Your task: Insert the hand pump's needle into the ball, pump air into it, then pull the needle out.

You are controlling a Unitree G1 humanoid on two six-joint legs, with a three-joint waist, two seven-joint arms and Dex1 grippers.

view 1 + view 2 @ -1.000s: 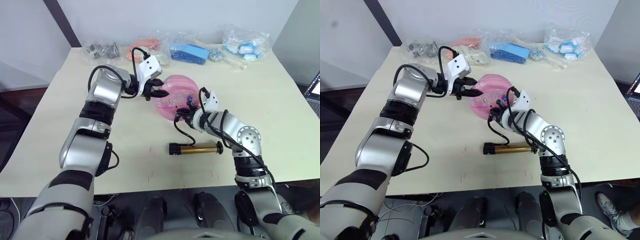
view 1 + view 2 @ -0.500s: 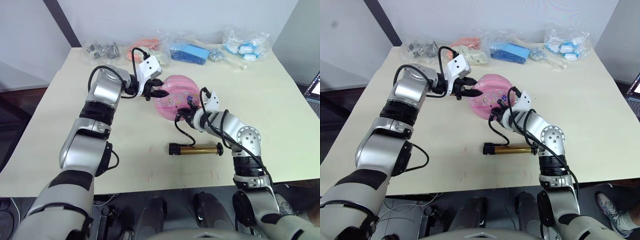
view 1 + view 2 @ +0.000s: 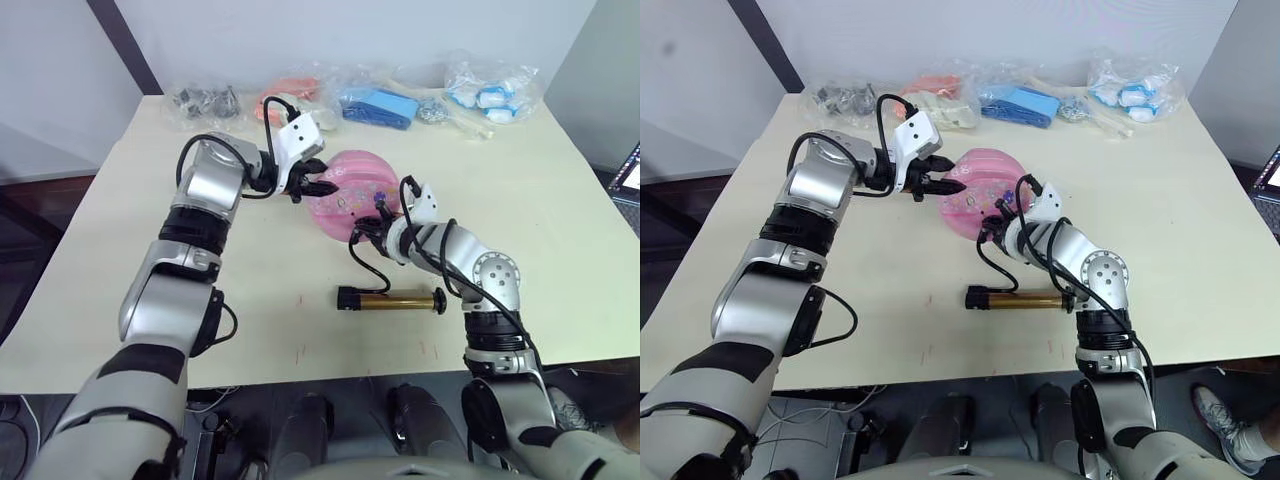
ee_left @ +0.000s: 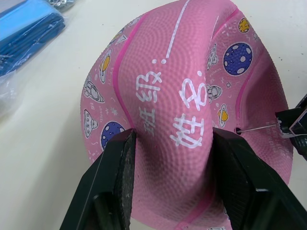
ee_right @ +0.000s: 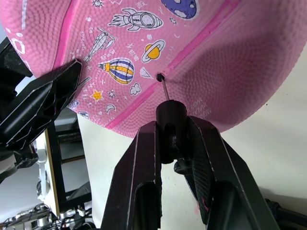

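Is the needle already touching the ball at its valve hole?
Touching. In the right wrist view the needle runs from its black fitting straight to the valve hole of the ball, with no gap at its tip.

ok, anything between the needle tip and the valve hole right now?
Nothing visible. In the right wrist view the needle points straight at the valve hole on the pink ball, its tip at the opening. The right gripper holds the black fitting; the left gripper pinches the ball.

One ball (image 3: 355,190), one hand pump (image 3: 390,298), four plastic bags (image 3: 490,88).
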